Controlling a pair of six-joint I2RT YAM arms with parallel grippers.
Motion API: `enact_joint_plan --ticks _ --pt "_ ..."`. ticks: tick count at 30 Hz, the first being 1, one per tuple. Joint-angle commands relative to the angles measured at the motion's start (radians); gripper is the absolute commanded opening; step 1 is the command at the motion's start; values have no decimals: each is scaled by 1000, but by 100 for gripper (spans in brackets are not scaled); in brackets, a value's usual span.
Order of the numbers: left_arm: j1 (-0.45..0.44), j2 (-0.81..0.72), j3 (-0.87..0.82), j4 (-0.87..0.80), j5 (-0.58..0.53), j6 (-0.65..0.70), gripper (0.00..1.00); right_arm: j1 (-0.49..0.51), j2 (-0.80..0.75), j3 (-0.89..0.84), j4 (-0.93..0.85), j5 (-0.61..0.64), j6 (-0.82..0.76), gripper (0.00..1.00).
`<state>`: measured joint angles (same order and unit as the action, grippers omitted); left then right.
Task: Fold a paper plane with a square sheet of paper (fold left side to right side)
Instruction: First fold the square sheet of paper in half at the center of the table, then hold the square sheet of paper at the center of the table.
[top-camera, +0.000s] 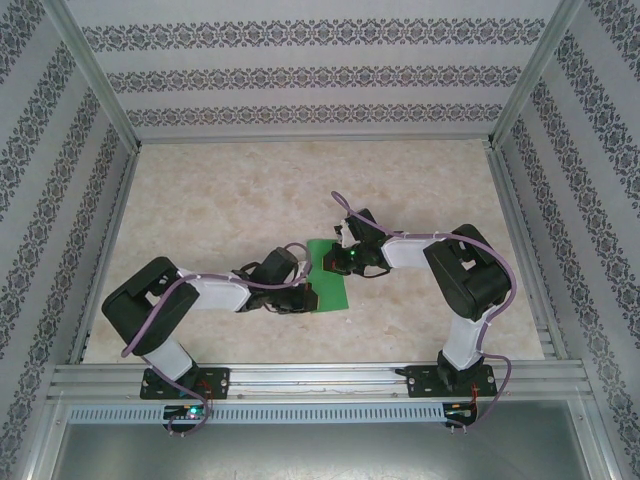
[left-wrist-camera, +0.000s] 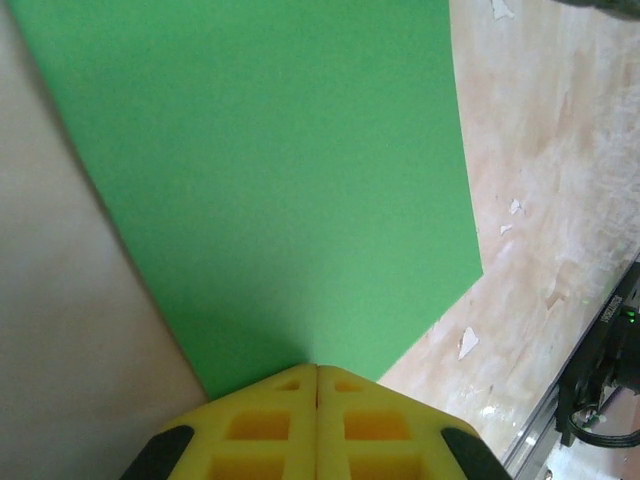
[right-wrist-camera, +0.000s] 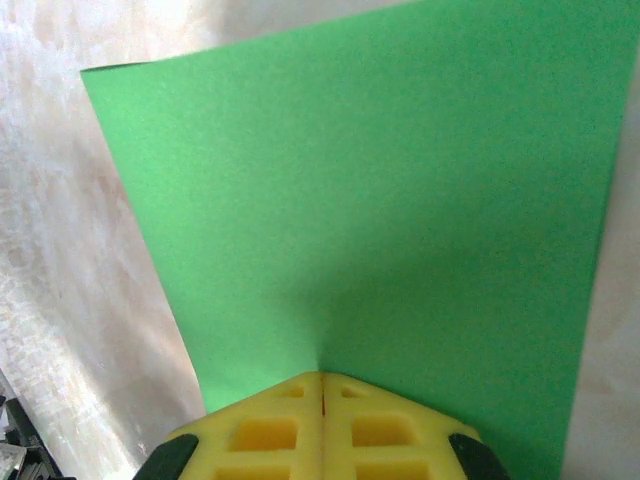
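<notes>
The green sheet of paper (top-camera: 329, 287) lies flat near the middle of the worktop (top-camera: 220, 200), between the two arms. It is thin, matte and evenly bright green, with straight edges and sharp corners, and no crease can be made out on the part that shows.

The left tool (top-camera: 304, 298) sits at the sheet's left edge. In the left wrist view its yellow fingers (left-wrist-camera: 270, 420) are pressed together along a thin seam, their tip at the sheet's near edge. The fingers are blocky moulded plastic with square hollows.

The right tool (top-camera: 333, 262) reaches over the sheet's far right part. In the right wrist view its fingers (right-wrist-camera: 275, 430) are likewise pressed together, tip resting over the green surface. Whether either tool has paper pinched in the seam cannot be told.

Around the sheet the worktop is glossy beige with a marbled pattern and small white chipped flecks. A ribbed metal rail (top-camera: 320, 375) runs along the worktop's near edge, and purple cables (top-camera: 150, 320) loop along both arms.
</notes>
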<state>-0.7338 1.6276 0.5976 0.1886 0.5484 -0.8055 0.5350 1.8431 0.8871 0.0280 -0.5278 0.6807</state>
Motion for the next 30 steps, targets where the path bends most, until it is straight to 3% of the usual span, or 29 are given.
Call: enact_joint_plan --ticks 1,12,23,30 --pt "-38 -22 -31 -149 36 -20 6 -3 57 -40 -104 120 -26 0" --pt "31 -115 109 -282 35 52 6 2 44 -45 -101 112 -29 0" --pt "99 136 289 -231 26 111 5 4 34 -45 -102 111 -30 0" --pt "97 194 290 -223 16 101 3 10 8 -32 -100 75 -30 0"
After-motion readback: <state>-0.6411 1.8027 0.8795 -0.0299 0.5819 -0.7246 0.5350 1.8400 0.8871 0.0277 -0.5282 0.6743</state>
